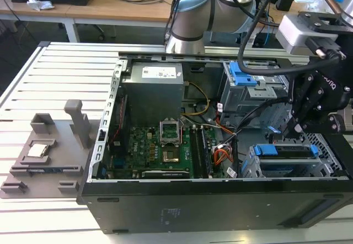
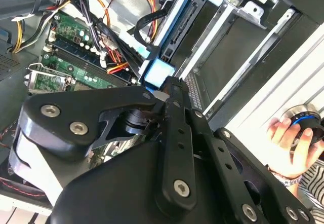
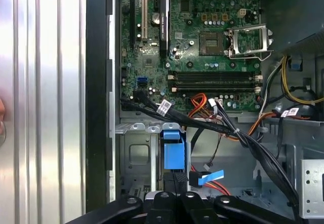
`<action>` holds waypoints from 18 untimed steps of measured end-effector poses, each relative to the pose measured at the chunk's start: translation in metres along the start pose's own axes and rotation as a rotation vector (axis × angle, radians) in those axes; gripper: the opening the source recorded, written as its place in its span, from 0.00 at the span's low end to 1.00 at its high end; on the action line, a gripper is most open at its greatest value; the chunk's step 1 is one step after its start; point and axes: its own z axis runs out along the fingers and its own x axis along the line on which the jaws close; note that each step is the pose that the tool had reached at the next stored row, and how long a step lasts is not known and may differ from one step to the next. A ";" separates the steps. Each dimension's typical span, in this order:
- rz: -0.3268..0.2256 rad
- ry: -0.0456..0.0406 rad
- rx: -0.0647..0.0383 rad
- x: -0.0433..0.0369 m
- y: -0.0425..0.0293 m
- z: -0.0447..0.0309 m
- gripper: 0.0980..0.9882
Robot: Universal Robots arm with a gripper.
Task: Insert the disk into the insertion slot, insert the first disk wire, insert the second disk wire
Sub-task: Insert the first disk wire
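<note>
End effector (image 1: 292, 128) – closed tight, hold unclear – hovers right by the disk (image 1: 287, 157) seated in the insertion slot (image 1: 331, 150)

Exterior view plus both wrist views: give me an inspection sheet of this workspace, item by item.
Surface: slatted metal table bearing the open computer case.
Job's things: disk, in its blue carrier, sits in the insertion slot.
Clutter: grey fixture holding a processor chip, beside the case.
Grippers: gripper above the slot, fingers shut beside a blue connector.
Cables: orange-and-red wires and black cables cross the case.
Surroundings: a person's hand at the table edge; wooden benches behind.
</note>
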 end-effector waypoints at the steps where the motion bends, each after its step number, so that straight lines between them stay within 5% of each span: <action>1: 0.000 0.0000 0.000 -0.0002 -0.0042 -0.0001 0.01; 8: 0.000 0.0005 -0.002 -0.0059 -0.0327 -0.0013 0.01; 14: 0.000 0.0048 -0.002 -0.0300 -0.0493 -0.0018 0.01; 18: 0.000 0.0079 -0.004 -0.0379 -0.0605 0.0020 0.01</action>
